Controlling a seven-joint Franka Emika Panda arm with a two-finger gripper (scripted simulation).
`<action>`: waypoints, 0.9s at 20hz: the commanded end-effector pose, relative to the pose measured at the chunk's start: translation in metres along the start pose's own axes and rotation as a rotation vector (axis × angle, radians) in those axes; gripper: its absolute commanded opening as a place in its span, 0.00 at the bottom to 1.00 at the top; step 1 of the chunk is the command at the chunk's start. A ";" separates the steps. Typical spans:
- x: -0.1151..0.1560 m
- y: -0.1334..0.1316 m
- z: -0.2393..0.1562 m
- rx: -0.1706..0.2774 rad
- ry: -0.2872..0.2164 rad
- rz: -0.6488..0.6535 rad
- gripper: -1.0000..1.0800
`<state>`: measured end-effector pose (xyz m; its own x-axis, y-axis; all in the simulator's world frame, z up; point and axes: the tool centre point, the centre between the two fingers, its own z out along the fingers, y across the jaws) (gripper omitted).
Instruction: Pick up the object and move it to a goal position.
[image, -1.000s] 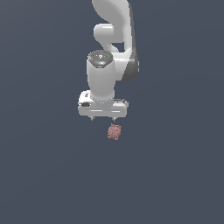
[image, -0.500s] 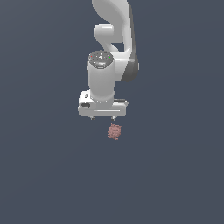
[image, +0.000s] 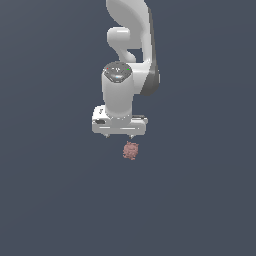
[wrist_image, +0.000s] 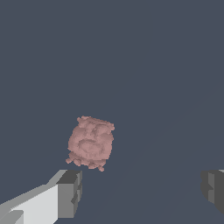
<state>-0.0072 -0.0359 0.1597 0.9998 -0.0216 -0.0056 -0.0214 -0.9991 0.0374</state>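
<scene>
The object (image: 130, 150) is a small, bumpy pinkish-red blob lying on the dark grey floor, just below the white hand in the exterior view. In the wrist view the object (wrist_image: 91, 142) sits beyond the grey fingertips, nearer to one finger (wrist_image: 69, 193) than to the other. My gripper (image: 119, 136) hangs above it, open, with a wide gap between the fingers (wrist_image: 213, 188) and nothing between them. The fingers do not touch the blob.
A flat, plain dark grey floor (image: 200, 200) fills both views. The white arm (image: 131, 40) rises from the hand toward the upper edge of the exterior view.
The hand has shifted slightly toward the exterior view's right and a touch lower. The blob has stayed where it was. The fingers remain apart.
</scene>
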 end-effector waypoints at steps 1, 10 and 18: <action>0.000 -0.005 0.007 0.004 0.000 0.023 0.96; -0.001 -0.034 0.046 0.026 0.002 0.162 0.96; -0.004 -0.050 0.067 0.037 0.001 0.240 0.96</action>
<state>-0.0101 0.0097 0.0940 0.9691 -0.2468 -0.0007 -0.2468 -0.9691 0.0028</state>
